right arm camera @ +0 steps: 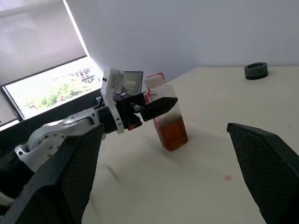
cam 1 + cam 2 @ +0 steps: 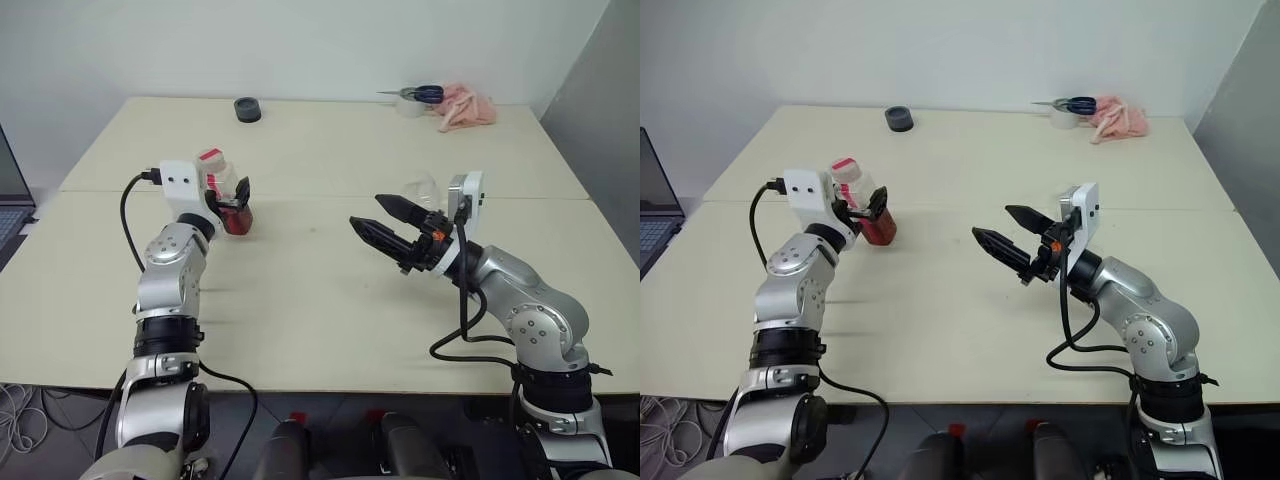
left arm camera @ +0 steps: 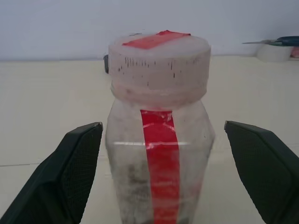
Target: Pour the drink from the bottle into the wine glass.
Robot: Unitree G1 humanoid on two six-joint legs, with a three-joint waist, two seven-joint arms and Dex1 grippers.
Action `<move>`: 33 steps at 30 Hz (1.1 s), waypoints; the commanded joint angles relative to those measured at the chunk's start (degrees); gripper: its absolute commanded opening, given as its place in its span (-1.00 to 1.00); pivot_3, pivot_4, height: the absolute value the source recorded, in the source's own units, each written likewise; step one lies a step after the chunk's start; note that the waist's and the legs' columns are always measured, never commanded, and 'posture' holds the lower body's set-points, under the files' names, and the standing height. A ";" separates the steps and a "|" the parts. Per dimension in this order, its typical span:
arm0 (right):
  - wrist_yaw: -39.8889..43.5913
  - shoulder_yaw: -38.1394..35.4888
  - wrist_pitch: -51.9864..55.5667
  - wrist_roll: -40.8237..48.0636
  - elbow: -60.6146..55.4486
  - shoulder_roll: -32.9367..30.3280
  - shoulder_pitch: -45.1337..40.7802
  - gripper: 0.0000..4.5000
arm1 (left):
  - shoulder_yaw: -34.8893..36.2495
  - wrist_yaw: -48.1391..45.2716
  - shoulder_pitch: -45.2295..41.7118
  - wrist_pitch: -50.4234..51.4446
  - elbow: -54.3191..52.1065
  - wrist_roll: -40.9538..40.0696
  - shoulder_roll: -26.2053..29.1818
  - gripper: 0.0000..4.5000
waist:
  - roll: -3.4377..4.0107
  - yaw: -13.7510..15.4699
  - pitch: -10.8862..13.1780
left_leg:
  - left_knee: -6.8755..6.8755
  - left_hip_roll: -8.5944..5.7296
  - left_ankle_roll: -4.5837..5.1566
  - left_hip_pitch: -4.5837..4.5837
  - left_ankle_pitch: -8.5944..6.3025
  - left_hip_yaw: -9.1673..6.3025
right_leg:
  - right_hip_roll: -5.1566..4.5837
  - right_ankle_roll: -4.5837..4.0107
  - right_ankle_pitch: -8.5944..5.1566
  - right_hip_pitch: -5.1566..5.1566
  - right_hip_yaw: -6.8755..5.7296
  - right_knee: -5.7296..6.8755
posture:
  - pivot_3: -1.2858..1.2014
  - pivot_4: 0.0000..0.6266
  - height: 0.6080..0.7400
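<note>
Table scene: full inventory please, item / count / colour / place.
bottle: 1, clear with red strip and red-and-white cap, left part of table, between the open left gripper's fingers
drink: amber, in the bottle's lower part
wine glass: 1, clear, behind the right gripper
black ring: 1, far edge, centre-left
tape roll: 1, whitish, far right
scissors: 1, blue handles, on the roll
pink cloth: 1, far right corner
laptop: 1, dark, left of table
table: 1, cream
left gripper: black, open
right gripper: black, open, mid-air
</note>
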 commanded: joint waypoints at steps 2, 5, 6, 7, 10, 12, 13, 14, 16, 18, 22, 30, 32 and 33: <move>-1.25 -1.92 -0.04 2.09 -2.29 0.33 -0.55 1.00 | -0.57 -2.17 -3.54 -5.60 5.99 0.77 1.10 0.99 | 0.00 -0.05 0.00 | -0.02 0.00 0.00 -0.02 0.00 0.01 | 0.00 0.00 0.00 -0.04 0.02 0.00 | 0.03 -0.52 1.00; -1.73 -1.98 0.03 2.33 -2.40 0.32 -0.53 1.00 | -0.28 -2.00 -4.27 -7.30 8.44 0.82 1.05 0.74 | 0.00 -0.10 0.00 | -0.03 0.00 0.00 -0.10 0.00 0.05 | 0.00 -0.01 0.00 -0.18 0.08 0.03 | 0.03 -0.52 1.00; -1.92 -2.01 0.02 2.44 -2.52 0.26 -0.50 1.00 | -0.13 -1.98 -4.31 -7.72 8.73 0.67 1.00 0.61 | 0.00 -0.10 0.00 | -0.03 0.00 0.00 -0.12 0.00 0.06 | 0.00 -0.01 0.01 -0.22 0.09 0.04 | 0.03 -0.52 1.00; -2.13 -2.08 0.02 2.57 -2.67 0.21 -0.45 1.00 | -0.05 -1.97 -4.29 -8.04 8.88 0.57 0.96 0.45 | 0.00 -0.09 0.00 | -0.03 0.00 0.00 -0.14 0.00 0.05 | -0.01 -0.01 0.01 -0.22 0.08 0.04 | 0.03 -0.52 1.00; -2.59 -2.20 0.03 2.88 -2.93 0.10 -0.29 1.00 | 0.04 -1.82 -3.99 -8.56 8.90 0.48 0.93 0.06 | 0.00 -0.07 0.00 | -0.03 0.00 0.00 -0.16 0.00 0.05 | -0.02 -0.01 0.01 -0.23 0.08 0.04 | 0.03 -0.52 1.00; -2.68 -2.14 -0.04 2.97 -2.96 0.03 -0.20 1.00 | 0.16 -1.70 -3.59 -8.65 8.49 0.38 0.94 -0.16 | 0.00 -0.07 0.00 | -0.02 -0.01 0.00 -0.15 0.00 0.05 | -0.02 -0.01 0.01 -0.23 0.08 0.04 | 0.03 -0.52 1.00; -2.69 -2.13 -0.06 2.99 -2.97 0.01 -0.17 1.00 | 0.20 -1.63 -3.46 -8.64 8.34 0.34 0.94 -0.19 | 0.00 -0.07 0.00 | -0.02 -0.01 0.00 -0.15 0.00 0.05 | -0.02 -0.01 0.01 -0.23 0.08 0.05 | 0.03 -0.52 1.00; -2.67 -2.11 -0.13 2.92 -2.97 -0.01 -0.13 1.00 | 0.26 -1.50 -3.27 -8.59 8.00 0.33 0.96 -0.19 | 0.00 -0.07 0.00 | -0.02 -0.01 0.00 -0.15 0.00 0.05 | -0.02 -0.01 0.01 -0.23 0.08 0.05 | 0.03 -0.52 1.00; -2.62 -1.93 -0.38 2.61 -2.84 0.10 -0.16 1.00 | 0.39 -1.22 -3.04 -8.57 7.44 0.30 1.07 -0.19 | 0.00 -0.07 0.00 | -0.02 0.00 0.00 -0.15 0.00 0.04 | -0.01 -0.01 0.01 -0.23 0.08 0.05 | 0.03 -0.52 1.00; -2.46 -1.30 -0.84 1.58 -2.79 -0.10 -0.25 1.00 | 0.24 -1.11 -2.94 -7.66 6.17 0.15 1.02 -0.19 | 0.00 -0.08 0.00 | -0.02 0.00 0.00 -0.15 0.00 0.05 | -0.01 -0.01 0.01 -0.24 0.08 0.06 | 0.03 -0.52 1.00; -2.38 0.89 -1.94 -2.54 -1.66 -1.19 -1.84 1.00 | -1.62 -3.15 -2.98 -4.49 0.99 -0.88 -0.07 -0.19 | -0.01 -0.08 0.00 | -0.02 0.00 0.00 -0.19 0.00 0.04 | -0.02 -0.01 0.01 -0.26 0.08 0.06 | 0.03 -0.52 1.00; -4.17 2.25 -1.90 -6.68 2.25 0.29 -10.48 1.00 | -7.76 -11.47 -1.94 8.75 -15.70 -7.55 -3.93 -0.19 | -0.01 -0.10 0.01 | 0.00 0.00 -0.02 -0.29 0.01 0.05 | -0.01 -0.02 0.02 -0.37 0.10 0.09 | 0.03 -0.52 1.00; -4.23 2.48 -1.96 -7.39 3.05 0.82 -11.79 1.00 | -9.45 -13.29 -1.33 11.72 -18.88 -8.63 -4.06 -0.19 | -0.01 -0.11 0.01 | -0.01 -0.01 -0.02 -0.33 0.02 0.10 | -0.02 -0.02 0.02 -0.45 0.16 0.10 | 0.03 -0.52 1.00; -4.10 2.60 -2.12 -7.65 3.36 1.02 -12.22 1.00 | -10.23 -14.31 -1.00 12.95 -20.26 -9.12 -3.90 -0.19 | -0.01 -0.14 0.01 | -0.01 -0.01 -0.03 -0.37 0.02 0.12 | -0.02 -0.02 0.02 -0.49 0.18 0.10 | 0.03 -0.52 1.00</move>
